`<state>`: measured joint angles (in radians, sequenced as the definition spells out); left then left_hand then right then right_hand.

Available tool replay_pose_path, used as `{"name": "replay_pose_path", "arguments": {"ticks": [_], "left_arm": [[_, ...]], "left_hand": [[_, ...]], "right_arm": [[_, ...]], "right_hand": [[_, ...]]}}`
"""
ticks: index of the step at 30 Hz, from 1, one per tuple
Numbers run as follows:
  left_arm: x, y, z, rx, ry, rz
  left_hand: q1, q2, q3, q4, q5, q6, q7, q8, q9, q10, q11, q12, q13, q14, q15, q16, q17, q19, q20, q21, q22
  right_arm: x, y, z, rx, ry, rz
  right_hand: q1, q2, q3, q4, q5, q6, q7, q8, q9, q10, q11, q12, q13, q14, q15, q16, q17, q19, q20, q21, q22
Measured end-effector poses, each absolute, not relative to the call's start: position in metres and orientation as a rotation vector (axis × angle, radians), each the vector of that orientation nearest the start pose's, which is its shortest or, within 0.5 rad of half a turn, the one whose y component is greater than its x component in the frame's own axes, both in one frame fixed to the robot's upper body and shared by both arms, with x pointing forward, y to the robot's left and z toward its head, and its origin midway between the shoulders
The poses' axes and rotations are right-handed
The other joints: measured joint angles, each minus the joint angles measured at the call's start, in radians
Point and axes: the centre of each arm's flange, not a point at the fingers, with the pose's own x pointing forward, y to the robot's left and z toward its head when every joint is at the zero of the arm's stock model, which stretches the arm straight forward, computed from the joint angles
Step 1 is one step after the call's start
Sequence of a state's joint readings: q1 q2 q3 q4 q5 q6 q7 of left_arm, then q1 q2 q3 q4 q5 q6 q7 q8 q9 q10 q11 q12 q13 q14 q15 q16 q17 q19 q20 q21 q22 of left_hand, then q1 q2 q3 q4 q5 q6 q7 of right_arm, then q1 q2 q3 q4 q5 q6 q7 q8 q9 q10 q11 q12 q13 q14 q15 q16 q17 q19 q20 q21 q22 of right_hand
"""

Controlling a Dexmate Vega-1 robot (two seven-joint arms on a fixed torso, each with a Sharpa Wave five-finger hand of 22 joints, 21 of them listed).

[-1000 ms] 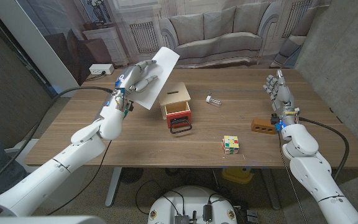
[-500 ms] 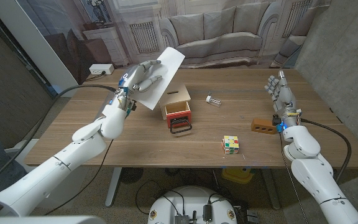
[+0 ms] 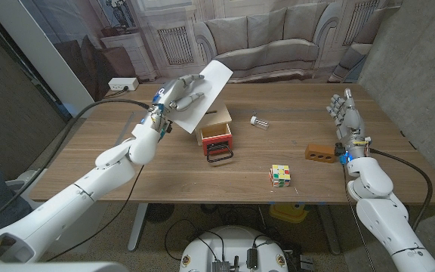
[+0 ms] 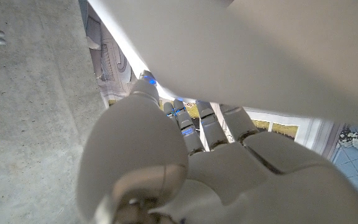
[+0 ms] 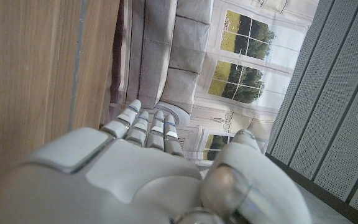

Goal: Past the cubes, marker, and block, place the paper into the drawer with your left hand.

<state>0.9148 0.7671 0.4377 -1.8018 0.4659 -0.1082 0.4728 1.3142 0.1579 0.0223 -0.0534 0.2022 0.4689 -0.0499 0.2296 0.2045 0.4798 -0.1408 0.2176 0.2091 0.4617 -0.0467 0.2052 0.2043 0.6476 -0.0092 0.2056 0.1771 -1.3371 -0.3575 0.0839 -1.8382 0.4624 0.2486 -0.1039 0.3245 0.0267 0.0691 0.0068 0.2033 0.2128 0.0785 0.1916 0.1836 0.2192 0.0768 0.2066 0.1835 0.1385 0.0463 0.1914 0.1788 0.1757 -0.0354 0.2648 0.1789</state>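
Paper (image 3: pixel 200 97) is gripped in my left hand (image 3: pixel 178 94), raised and tilted just above the far-left edge of the small wooden drawer box (image 3: pixel 214 130), whose red drawer (image 3: pixel 217 139) is pulled open. Right hand (image 3: pixel 347 115) is released, fingers apart, holding nothing, beside the brown block (image 3: pixel 319 154). Rubik's cube (image 3: pixel 280 175) sits near-centre, marker (image 3: pixel 260 121) farther back.

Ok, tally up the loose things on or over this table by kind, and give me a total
Paper sheet, held by the left hand: 1
Wooden drawer box, red drawer open: 1
Colour cube: 1
Brown block with holes: 1
Small marker-like cylinder: 1
Total: 5
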Motion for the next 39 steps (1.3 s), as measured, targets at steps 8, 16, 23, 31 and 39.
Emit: {"name": "replay_pose_path", "arguments": {"ticks": [8, 16, 23, 31, 39], "left_arm": [[0.544, 0.219, 0.051, 1.079, -1.099, 0.174], [0.548, 0.211, 0.048, 1.096, -1.083, 0.157], [0.552, 0.207, 0.045, 1.11, -1.068, 0.149], [0.555, 0.202, 0.043, 1.133, -1.054, 0.143], [0.558, 0.199, 0.042, 1.159, -1.04, 0.139]], "left_hand": [[0.001, 0.001, 0.0, 0.0, 0.0, 0.0, 0.0, -0.008, 0.0, 0.0, 0.0, -0.007, 0.0, 0.0, 0.0, 0.0, 0.0, 0.0, 0.0, 0.0, 0.0], [0.001, 0.001, 0.0, 0.0, 0.0, 0.0, 0.0, -0.008, 0.0, 0.0, 0.0, -0.007, 0.0, 0.0, 0.0, 0.0, 0.0, -0.004, 0.004, 0.0, 0.0], [0.001, 0.001, 0.0, 0.0, 0.0, 0.0, 0.0, -0.008, 0.0, 0.0, 0.0, -0.007, 0.0, 0.0, 0.0, 0.0, 0.0, -0.004, 0.004, 0.0, 0.0], [-0.005, -0.005, 0.004, 0.004, 0.0, -0.006, -0.006, -0.008, 0.0, 0.0, 0.0, -0.007, 0.0, -0.007, 0.0, -0.008, 0.0, -0.022, 0.007, -0.008, 0.0], [-0.005, -0.005, 0.004, 0.004, 0.0, -0.002, -0.01, -0.007, 0.0, -0.004, -0.004, -0.013, 0.0, -0.007, 0.0, -0.008, 0.0, -0.033, 0.007, -0.008, 0.0]], "right_arm": [[0.511, -0.358, -0.056, 0.147, -0.761, -0.08], [0.51, -0.362, -0.061, 0.155, -0.762, -0.087], [0.51, -0.364, -0.064, 0.159, -0.76, -0.091], [0.51, -0.366, -0.067, 0.166, -0.759, -0.095], [0.508, -0.367, -0.071, 0.173, -0.761, -0.107]], "right_hand": [[0.0, 0.0, 0.0, 0.0, 0.0, 0.0, 0.0, 0.0, 0.0, 0.0, 0.0, 0.0, 0.0, 0.0, 0.0, 0.0, 0.0, 0.0, 0.0, 0.0, 0.0], [0.0, 0.0, -0.003, -0.003, 0.0, 0.0, 0.0, 0.0, 0.0, 0.0, 0.0, 0.0, 0.0, 0.0, 0.0, 0.0, 0.0, 0.0, 0.0, 0.0, 0.0], [0.0, 0.0, -0.003, -0.003, 0.0, 0.0, 0.0, 0.0, 0.0, 0.0, 0.0, 0.0, 0.0, 0.0, 0.0, 0.0, 0.0, 0.0, 0.0, 0.0, 0.0], [0.0, 0.0, -0.007, 0.001, 0.0, 0.0, 0.0, 0.0, 0.0, 0.0, 0.0, 0.0, 0.0, 0.0, 0.0, 0.0, 0.0, 0.004, 0.004, -0.006, 0.0], [0.0, 0.0, -0.007, 0.001, 0.0, 0.0, 0.0, 0.0, 0.0, 0.0, 0.0, 0.0, 0.0, 0.0, 0.0, 0.0, 0.0, 0.004, 0.004, -0.006, 0.0]]}}
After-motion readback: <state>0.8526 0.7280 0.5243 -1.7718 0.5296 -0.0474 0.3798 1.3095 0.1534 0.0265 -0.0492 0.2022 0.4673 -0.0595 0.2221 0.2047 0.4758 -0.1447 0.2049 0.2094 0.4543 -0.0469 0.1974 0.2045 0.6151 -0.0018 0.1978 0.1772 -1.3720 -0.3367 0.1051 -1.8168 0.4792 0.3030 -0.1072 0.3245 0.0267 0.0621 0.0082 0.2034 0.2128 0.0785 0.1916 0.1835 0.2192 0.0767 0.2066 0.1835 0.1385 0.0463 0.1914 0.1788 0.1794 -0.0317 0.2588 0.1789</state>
